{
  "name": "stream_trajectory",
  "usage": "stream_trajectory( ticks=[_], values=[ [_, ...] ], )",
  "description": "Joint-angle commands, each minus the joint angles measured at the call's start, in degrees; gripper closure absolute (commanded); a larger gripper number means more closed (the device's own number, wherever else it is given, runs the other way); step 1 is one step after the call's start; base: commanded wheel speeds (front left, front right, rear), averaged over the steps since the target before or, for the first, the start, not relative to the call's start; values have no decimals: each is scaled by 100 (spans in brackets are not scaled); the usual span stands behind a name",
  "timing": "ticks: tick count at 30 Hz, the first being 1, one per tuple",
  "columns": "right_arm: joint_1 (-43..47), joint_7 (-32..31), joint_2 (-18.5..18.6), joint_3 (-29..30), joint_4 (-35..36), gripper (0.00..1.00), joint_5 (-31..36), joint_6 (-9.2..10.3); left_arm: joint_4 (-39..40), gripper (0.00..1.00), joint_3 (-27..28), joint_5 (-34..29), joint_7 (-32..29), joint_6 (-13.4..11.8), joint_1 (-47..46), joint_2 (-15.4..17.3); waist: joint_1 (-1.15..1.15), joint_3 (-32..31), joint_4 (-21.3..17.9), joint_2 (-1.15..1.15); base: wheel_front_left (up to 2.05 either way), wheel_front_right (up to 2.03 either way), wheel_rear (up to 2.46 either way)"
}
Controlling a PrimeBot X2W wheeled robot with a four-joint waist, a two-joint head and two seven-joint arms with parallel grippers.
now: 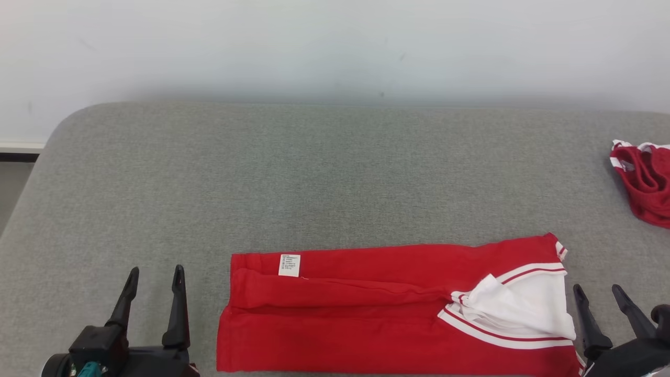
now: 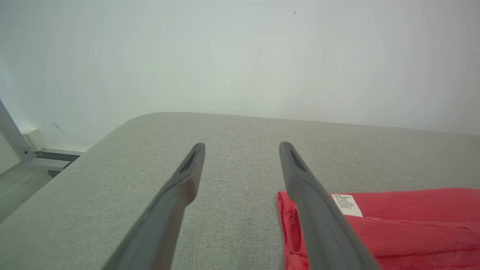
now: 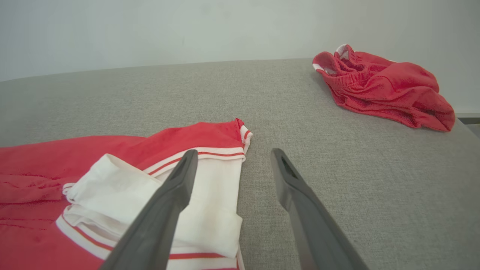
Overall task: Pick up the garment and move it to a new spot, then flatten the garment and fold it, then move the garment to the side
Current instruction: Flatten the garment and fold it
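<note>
My left gripper (image 1: pixel 157 268) stands wide open with nothing between its fingers, just off the left end of the garment (image 1: pixel 366 314). In the left wrist view one finger crosses the cloth's near corner, but I cannot tell whether it touches. My right gripper (image 1: pixel 596 287) is spread just as wide and also holds nothing. It sits at the garment's right end, with one finger over the white sleeve panel (image 1: pixel 518 306) in the right wrist view and the other over bare table.

The garment lies near the front edge of the grey padded table (image 1: pixel 314 173) as a long red band running left to right. One lengthwise fold is laid over it, and the care label (image 1: pixel 289 265) faces up near its left end. The white panel at the right looks bunched rather than flat. A second red garment (image 1: pixel 646 183) lies crumpled well apart at the far right.

I judge that I am in the folding step: the cloth is placed, mostly flat and narrowed, but too long to count as finished. The next move calls for both grippers to pinch one short end, probably after smoothing that white panel. They then carry it across to the other end, keeping the edges square so the lengthwise fold does not spill open.
</note>
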State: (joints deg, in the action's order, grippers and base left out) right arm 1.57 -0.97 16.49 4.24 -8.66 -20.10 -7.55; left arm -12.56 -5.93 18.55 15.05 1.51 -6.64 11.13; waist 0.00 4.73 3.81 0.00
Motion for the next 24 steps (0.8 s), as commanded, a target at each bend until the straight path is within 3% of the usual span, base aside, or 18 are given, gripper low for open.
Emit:
stream_trajectory(
  ticks=[1, 20, 21, 23, 24],
  values=[
    [-131, -113, 49, 11, -193, 0, 75, 16, 36, 0, 79, -147, 16, 34, 118, -33, 0, -29, 97, 0, 0, 0, 0],
    [-1020, -653, 117, -370, -2141, 1, 67, 16, 45, 0, 481, -766, 16, 348, 145, -389, 0, 98, 489, 0, 0, 0, 0],
    [-1039, -694, 115, -404, -2215, 36, 49, 16, 38, 0, 499, -789, 16, 362, 147, -403, 0, 89, 492, 0, 0, 0, 0],
    [-1069, -761, 104, -465, -2345, 67, 5, 16, 22, 0, 539, -826, 16, 390, 167, -419, 0, 68, 488, 0, 0, 0, 0],
    [-1073, -800, 96, -491, -2403, 96, -23, 16, 16, 0, 556, -846, 16, 386, 179, -429, 0, 59, 483, 0, 0, 0, 0]
  ],
)
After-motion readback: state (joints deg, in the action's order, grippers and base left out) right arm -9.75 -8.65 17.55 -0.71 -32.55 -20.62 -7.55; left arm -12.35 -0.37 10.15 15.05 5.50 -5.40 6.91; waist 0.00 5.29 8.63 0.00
